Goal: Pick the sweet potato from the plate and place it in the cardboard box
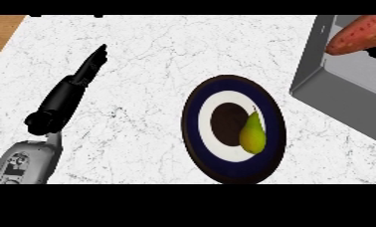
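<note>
The sweet potato (352, 36), reddish and cut off by the view's right edge, hangs at the upper right over the open top of the grey box (330, 91); it is well away from the plate (195, 121), and whether it touches the inside of the box cannot be told. A dark sliver (369, 53) shows at the right edge just below it, too little of it to say what it is. The plate, dark blue at the rim with a white ring and a dark centre, lies on the white marbled counter (161, 47) and bears a green pear (252, 134) on its right half. The left hand (70, 89) rests at the left, fingers straight, pressed together, holding nothing.
</note>
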Available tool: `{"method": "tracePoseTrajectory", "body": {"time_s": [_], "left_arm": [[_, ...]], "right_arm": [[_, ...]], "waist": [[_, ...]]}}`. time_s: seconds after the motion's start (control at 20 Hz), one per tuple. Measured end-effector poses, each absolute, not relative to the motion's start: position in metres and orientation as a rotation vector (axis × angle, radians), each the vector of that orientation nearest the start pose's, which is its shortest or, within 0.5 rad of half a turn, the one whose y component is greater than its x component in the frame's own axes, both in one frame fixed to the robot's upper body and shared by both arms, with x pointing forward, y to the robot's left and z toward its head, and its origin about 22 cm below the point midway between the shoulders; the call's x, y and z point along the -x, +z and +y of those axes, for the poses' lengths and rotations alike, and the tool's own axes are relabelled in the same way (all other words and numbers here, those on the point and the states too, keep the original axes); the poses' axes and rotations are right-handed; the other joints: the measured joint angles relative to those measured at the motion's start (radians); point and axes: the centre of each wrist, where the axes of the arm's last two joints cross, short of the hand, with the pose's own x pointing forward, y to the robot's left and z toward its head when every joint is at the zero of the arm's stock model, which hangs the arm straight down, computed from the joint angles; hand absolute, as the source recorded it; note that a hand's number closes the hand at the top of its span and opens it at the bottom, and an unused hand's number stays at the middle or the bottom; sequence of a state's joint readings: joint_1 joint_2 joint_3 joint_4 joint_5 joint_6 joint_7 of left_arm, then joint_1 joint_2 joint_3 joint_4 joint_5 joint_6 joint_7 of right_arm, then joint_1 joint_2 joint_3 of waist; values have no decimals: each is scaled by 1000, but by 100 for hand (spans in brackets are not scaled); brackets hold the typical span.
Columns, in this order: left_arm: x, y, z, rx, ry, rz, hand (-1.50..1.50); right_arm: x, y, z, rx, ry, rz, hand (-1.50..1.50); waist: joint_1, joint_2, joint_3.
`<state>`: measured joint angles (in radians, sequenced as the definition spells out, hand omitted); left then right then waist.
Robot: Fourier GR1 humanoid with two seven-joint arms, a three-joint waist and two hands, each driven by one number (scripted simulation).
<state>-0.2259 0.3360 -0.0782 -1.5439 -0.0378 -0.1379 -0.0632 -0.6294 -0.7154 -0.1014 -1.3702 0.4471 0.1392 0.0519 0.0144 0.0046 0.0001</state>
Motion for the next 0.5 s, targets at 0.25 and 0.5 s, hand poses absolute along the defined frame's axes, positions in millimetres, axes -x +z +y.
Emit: {"method": "tracePoseTrajectory", "body": {"time_s": [0.25, 0.5], "left_arm": [[-299, 66, 263, -78, -549, -1762, 0], [-298, 71, 258, -67, -557, -1766, 0]], "right_arm": [[-365, 235, -388, 1026, 917, -1539, 150], [-374, 220, -423, 951, 1027, -1349, 150]], "waist": [[13, 6, 0], [26, 9, 1]]}}
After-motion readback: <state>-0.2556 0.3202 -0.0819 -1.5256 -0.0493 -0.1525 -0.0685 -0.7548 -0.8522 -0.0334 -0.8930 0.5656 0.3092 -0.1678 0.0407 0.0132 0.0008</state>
